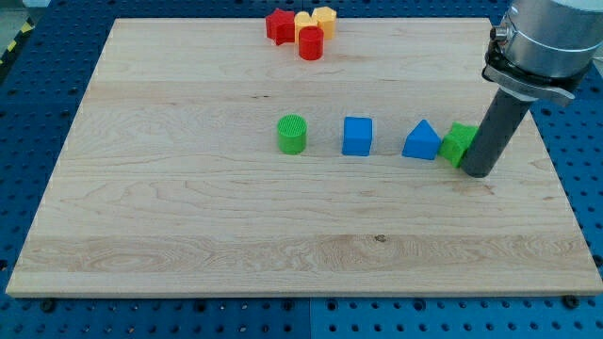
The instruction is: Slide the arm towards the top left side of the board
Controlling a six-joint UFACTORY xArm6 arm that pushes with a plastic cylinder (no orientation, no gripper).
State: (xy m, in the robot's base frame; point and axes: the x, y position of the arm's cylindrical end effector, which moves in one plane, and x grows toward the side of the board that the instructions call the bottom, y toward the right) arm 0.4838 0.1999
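My tip rests on the wooden board at the view's right, just right of a green block and touching or nearly touching it. Left of that block lie a blue triangular block, a blue cube and a green cylinder, in a row across the middle. At the view's top, a red star-shaped block, a red cylinder and two yellow blocks sit bunched together. The board's top left corner lies far from my tip.
The board lies on a blue perforated table. The arm's grey body hangs over the board's top right corner.
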